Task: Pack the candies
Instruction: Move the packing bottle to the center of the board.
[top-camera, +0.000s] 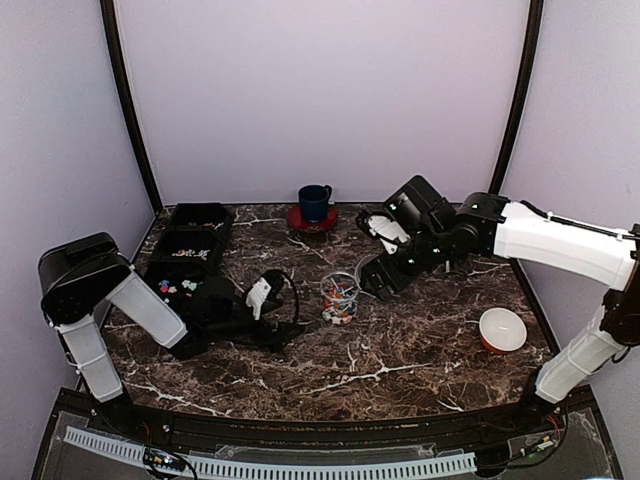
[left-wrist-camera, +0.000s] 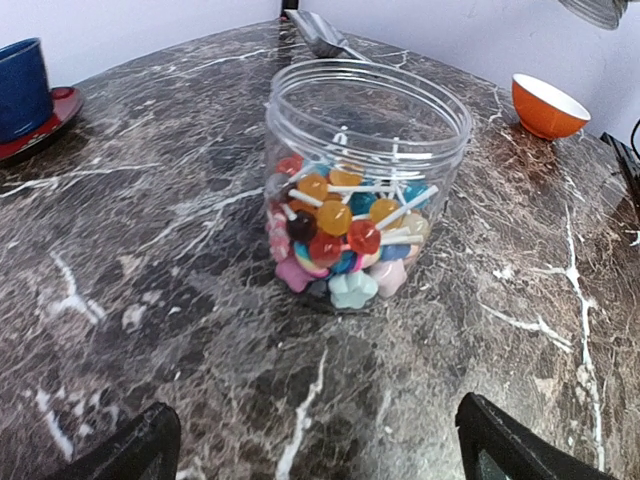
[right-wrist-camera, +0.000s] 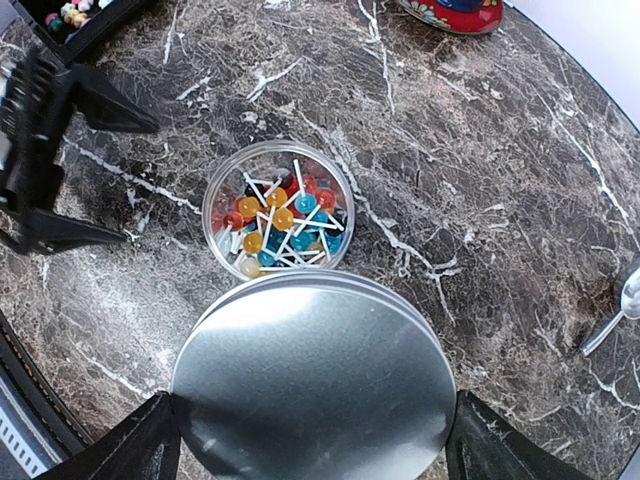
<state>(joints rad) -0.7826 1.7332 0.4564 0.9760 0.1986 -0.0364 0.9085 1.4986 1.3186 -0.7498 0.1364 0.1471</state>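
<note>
A clear jar (top-camera: 340, 297) (left-wrist-camera: 368, 150) (right-wrist-camera: 278, 210) stands uncapped mid-table. The candies (left-wrist-camera: 345, 235) (right-wrist-camera: 275, 215) fill its lower part: small coloured balls on thin white sticks and a few pastel shaped pieces. My left gripper (left-wrist-camera: 315, 445) (top-camera: 285, 300) moves low over the table just left of the jar, open, nothing between its fingers. My right gripper (right-wrist-camera: 312, 440) (top-camera: 375, 275) hovers just right of the jar and above it, shut on a round silver lid (right-wrist-camera: 312, 385) held by its rim. The lid's far edge overlaps the jar's near rim in the right wrist view.
Black trays (top-camera: 185, 262) with more loose candies (top-camera: 178, 286) sit at the left. A blue cup on a red saucer (top-camera: 314, 203) stands at the back. An orange bowl (top-camera: 502, 329) (left-wrist-camera: 545, 105) is at the right, and a metal spoon (right-wrist-camera: 620, 310) lies beyond the jar.
</note>
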